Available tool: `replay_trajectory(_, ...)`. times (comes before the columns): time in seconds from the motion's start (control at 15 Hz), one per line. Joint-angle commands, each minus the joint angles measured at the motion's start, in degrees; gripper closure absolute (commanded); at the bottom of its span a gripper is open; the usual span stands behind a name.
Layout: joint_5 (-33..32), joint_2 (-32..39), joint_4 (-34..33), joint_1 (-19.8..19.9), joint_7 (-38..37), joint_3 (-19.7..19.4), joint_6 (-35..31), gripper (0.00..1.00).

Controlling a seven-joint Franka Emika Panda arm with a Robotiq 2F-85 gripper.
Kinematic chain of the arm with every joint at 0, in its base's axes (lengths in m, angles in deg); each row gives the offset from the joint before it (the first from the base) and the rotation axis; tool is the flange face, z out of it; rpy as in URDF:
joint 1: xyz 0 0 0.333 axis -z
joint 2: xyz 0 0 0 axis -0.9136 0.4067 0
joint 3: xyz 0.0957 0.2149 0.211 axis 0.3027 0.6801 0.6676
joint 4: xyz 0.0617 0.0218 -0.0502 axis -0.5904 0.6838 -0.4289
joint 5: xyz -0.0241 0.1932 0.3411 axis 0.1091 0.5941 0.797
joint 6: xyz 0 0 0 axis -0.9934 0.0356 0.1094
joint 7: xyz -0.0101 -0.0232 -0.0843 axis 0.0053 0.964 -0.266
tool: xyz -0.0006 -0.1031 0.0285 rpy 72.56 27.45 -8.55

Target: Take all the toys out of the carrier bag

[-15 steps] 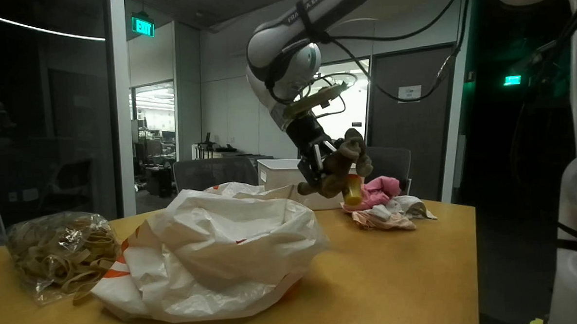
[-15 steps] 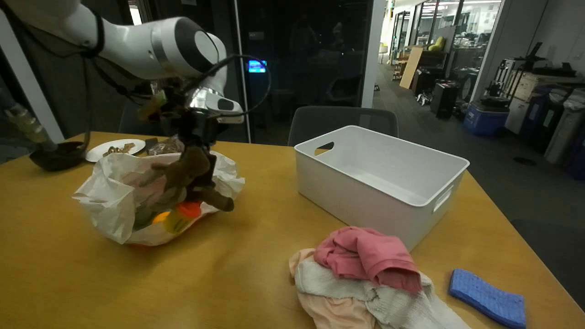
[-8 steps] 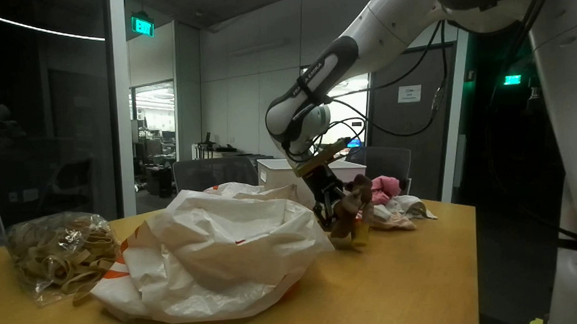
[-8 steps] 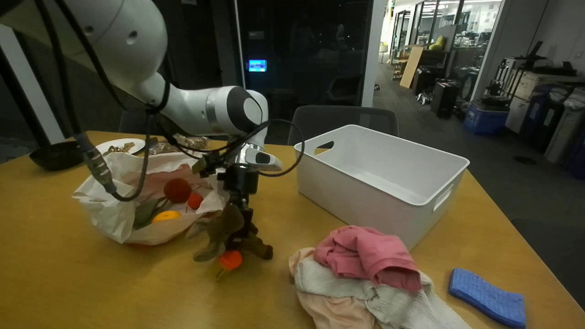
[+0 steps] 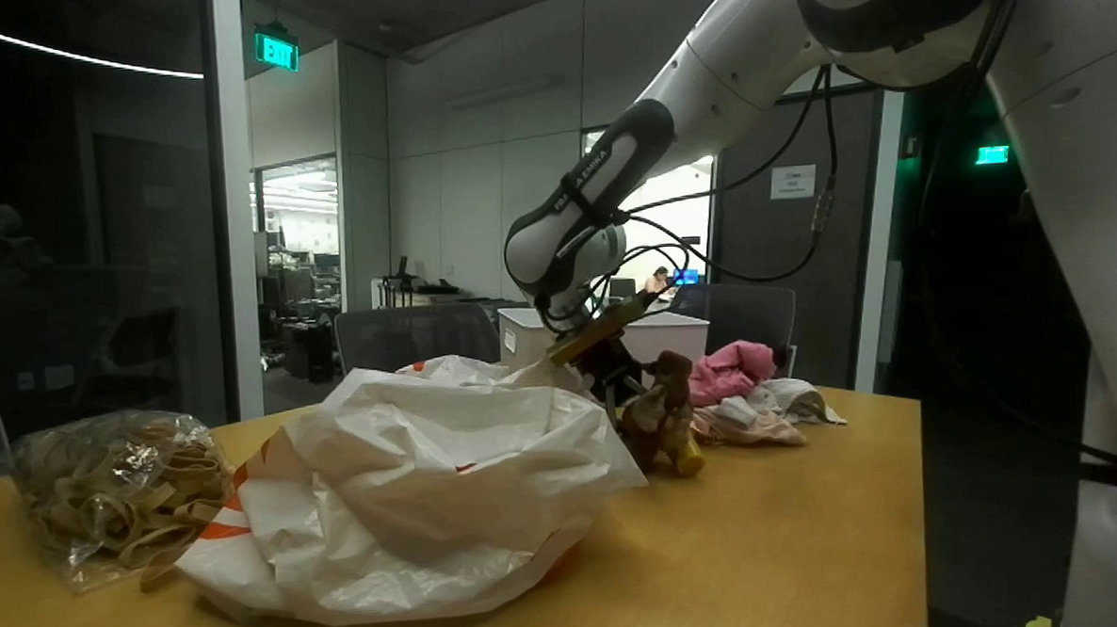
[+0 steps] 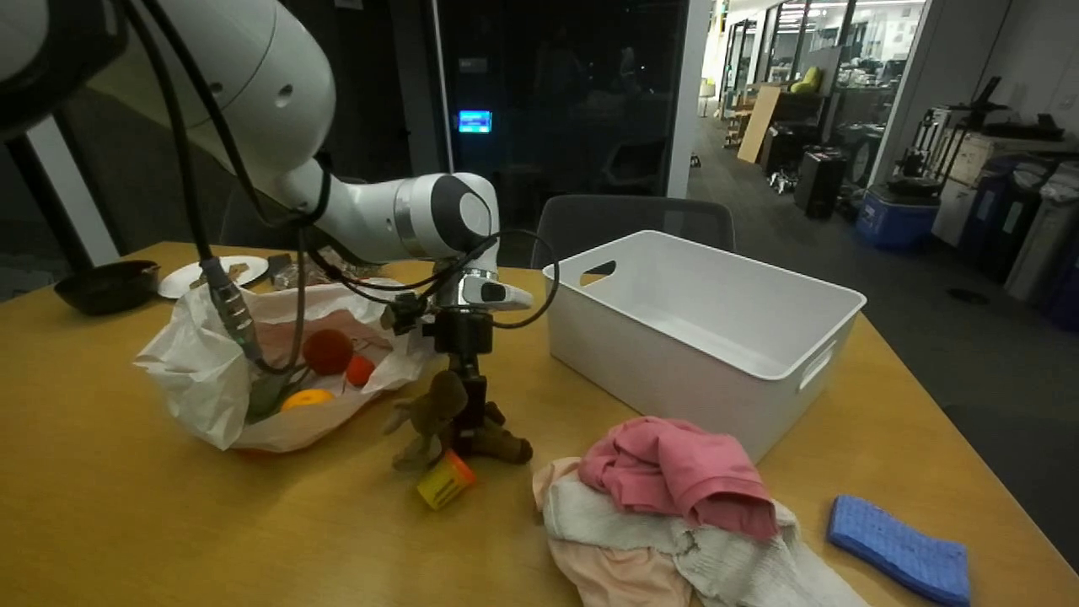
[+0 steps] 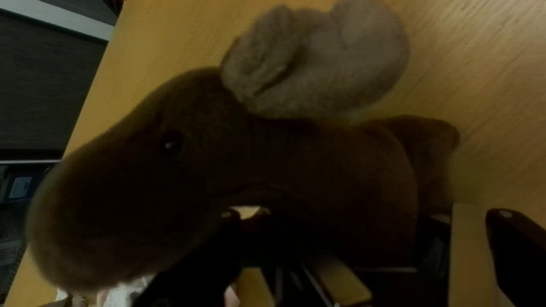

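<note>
The white carrier bag (image 5: 435, 507) lies on the table with its mouth open. In an exterior view, the bag (image 6: 198, 384) holds a red ball (image 6: 327, 351), a smaller red thing (image 6: 360, 370), an orange-yellow round thing (image 6: 307, 398) and something green (image 6: 265, 396). My gripper (image 6: 470, 421) is low over the table beside the bag, opening around the body of a brown plush moose (image 6: 442, 398). The moose fills the wrist view (image 7: 298, 162); the dark fingertips are partly hidden. A yellow tub with an orange lid (image 6: 443, 480) is tilted against the moose, close to or touching the table.
A white bin (image 6: 657, 379) stands to one side. Near it lie pink (image 6: 683, 472) and whitish (image 6: 624, 523) cloths and a blue sponge (image 6: 898, 548). A clear bag of tan strips (image 5: 123, 493), a plate (image 6: 177, 280) and a black pan (image 6: 105, 288) stand beyond the carrier bag.
My gripper has carried the moose and the yellow tub from over the bag out and down to the table. In the last half second they shifted slightly toward the bin and the tub tipped.
</note>
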Motion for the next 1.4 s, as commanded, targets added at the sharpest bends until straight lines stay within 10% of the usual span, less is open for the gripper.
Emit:
replay_trajectory(0.0,-2.8,-5.2,0.9,-2.3,-1.9,0.0,1.2,0.40)
replay_trajectory(0.4,-16.8,-14.5,2.4,-6.0,-7.3,2.6,8.4,0.00)
replay_trajectory(1.33,8.2,-13.9,-1.0,-6.7,21.2,11.6,-3.6,0.00)
